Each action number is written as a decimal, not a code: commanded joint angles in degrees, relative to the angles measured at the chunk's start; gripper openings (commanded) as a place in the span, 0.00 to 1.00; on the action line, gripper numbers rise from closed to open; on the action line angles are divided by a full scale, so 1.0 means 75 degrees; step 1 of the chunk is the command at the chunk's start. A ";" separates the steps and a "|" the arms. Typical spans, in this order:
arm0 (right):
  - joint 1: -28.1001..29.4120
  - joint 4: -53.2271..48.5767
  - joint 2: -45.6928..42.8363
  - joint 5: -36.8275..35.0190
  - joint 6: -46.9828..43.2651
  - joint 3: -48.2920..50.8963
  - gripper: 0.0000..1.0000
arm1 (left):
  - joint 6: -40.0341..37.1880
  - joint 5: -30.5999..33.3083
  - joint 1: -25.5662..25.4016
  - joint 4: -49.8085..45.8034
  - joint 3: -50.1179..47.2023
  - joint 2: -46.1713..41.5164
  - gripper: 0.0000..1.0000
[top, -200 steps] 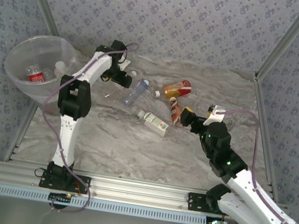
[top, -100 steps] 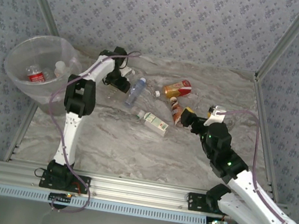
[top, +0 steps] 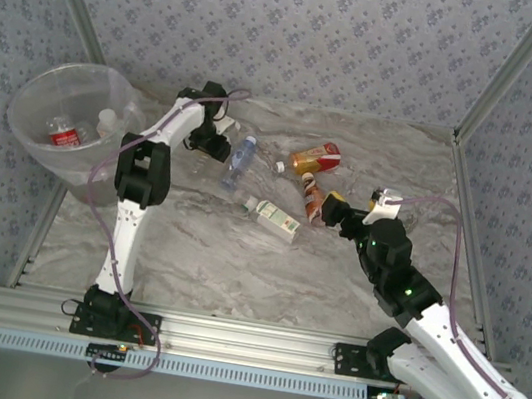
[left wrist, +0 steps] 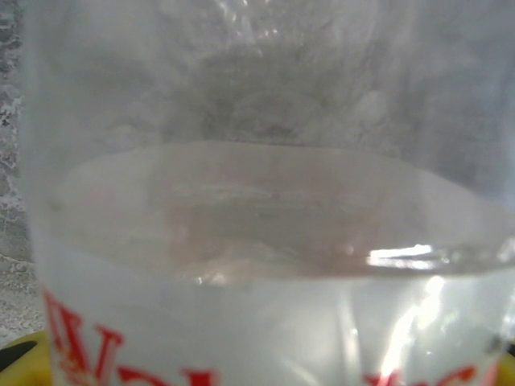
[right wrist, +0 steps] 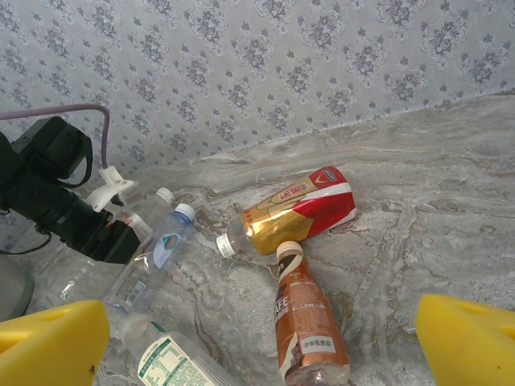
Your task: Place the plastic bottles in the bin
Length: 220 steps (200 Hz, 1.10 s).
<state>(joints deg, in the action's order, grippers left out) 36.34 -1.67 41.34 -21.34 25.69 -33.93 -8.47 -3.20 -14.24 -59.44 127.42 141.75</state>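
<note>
Left gripper (top: 216, 143): around a clear bottle (left wrist: 257, 241); cannot tell if it pinches.
Right gripper (top: 333, 210): fingers (right wrist: 48, 338) spread wide, by a brown bottle (right wrist: 306, 322).
Bin (top: 32, 92): red-label bottle (top: 65, 135) inside.

You had one bin (top: 31, 86), at ten o'clock on the table (top: 234, 275). Two bottles lay in it: one red-label bottle (top: 65, 135) and one white-capped bottle (top: 107, 118). Five more lay on the table around twelve o'clock: one clear bottle (right wrist: 151, 206), one bluish bottle (top: 240, 160), one red-gold bottle (top: 315, 157), one amber bottle (top: 313, 200) and one white-green bottle (top: 278, 221). That made seven bottles you could count for sure. You had two arms: the left arm (top: 126, 218) at seven o'clock, the right arm (top: 432, 332) at five.
</note>
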 commanded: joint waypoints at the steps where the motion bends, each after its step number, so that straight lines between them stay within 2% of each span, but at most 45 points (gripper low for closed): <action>1: -0.0037 -0.0093 -0.0098 0.0009 0.0066 0.0004 1.00 | 0.0300 -0.0109 0.0038 -0.0070 0.0168 -0.0531 0.55; 36: -0.0006 -0.0190 -0.0074 -0.0183 0.0300 -0.0027 1.00 | 0.0658 -0.0108 0.0035 0.0148 -0.0082 -0.1105 0.51; 63: -0.0004 0.0221 -0.0192 -0.0365 0.0335 0.0199 1.00 | 0.0903 -0.0288 0.0024 0.0469 -0.0634 -0.1755 0.50; 139: -0.0017 0.0261 0.0479 0.0227 0.0093 -0.0075 1.00 | 0.1327 -0.0987 -0.0026 0.1072 -0.1836 -0.3206 0.50; 177: -0.0020 0.0568 0.0812 0.0477 -0.0056 -0.0192 1.00 | 0.1638 -0.1897 -0.0035 0.1412 -0.2339 -0.4039 0.50; 220: 0.0037 0.0718 0.1257 0.1068 -0.0189 -0.0404 1.00 | 0.2095 -0.2948 -0.0034 0.2345 -0.3107 -0.5410 0.50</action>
<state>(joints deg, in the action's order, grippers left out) 36.36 1.04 49.56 -16.58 25.85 -34.37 4.45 -18.57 -14.26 -47.68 105.95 108.92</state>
